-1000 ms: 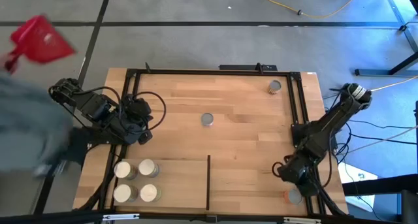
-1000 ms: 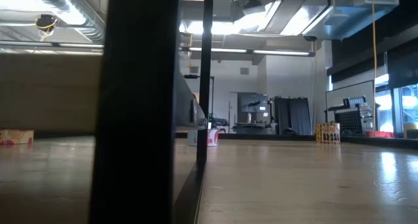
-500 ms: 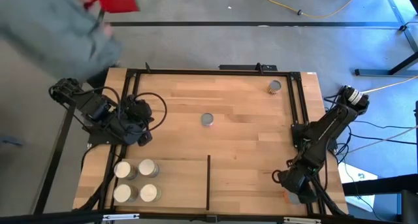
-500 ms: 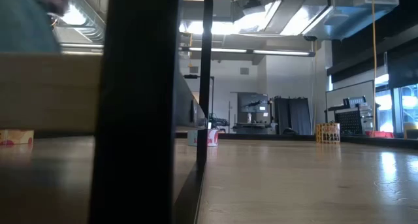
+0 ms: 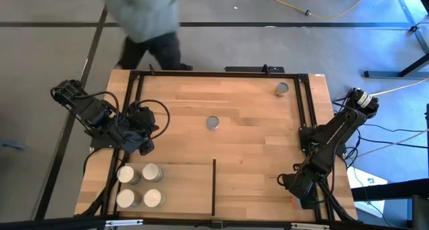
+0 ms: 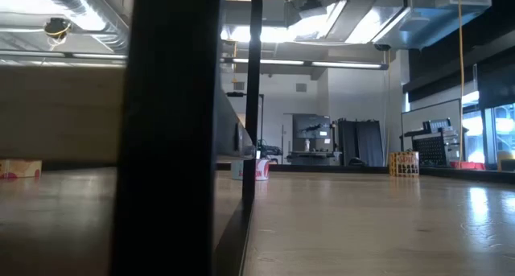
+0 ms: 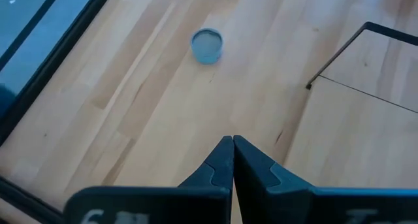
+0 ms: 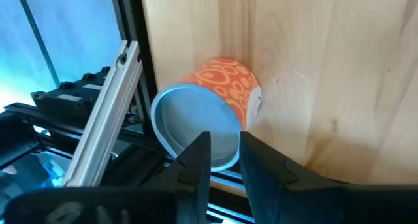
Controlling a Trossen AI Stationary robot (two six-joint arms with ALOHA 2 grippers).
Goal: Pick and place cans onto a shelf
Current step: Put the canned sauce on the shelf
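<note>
Several cans (image 5: 139,186) stand upright on the shelf (image 5: 181,186), a light-wood panel at the near left with a thin black divider (image 5: 214,186). One can (image 5: 212,123) stands mid-table, showing again as the can (image 7: 207,46) in the left wrist view, and another (image 5: 281,89) stands at the far right. An orange-patterned can (image 8: 225,93) stands upright at the near right edge, its grey top toward my right gripper (image 8: 225,155), which is open just over the top's rim. My left gripper (image 7: 232,145) is shut and empty above the table's left side. Neither gripper shows in the low view. My right gripper comes slanting down at the orange can's grey top (image 8: 196,129). Its fingertips (image 8: 199,155) stand over the near part of the rim. Whether they touch the rim, I cannot tell.
A black frame rail (image 8: 108,113) runs right beside the orange can. A person in a grey top (image 5: 144,15) walks along the table's far edge. A dark upright post (image 6: 169,131) blocks much of the low view. Bare wood lies between the shelf divider and my right gripper.
My right gripper has gone toward the table's near edge and down, onto the orange can, rolling its wrist as it went. The person has walked from the far left corner to the right along the far edge, carrying a red thing.
</note>
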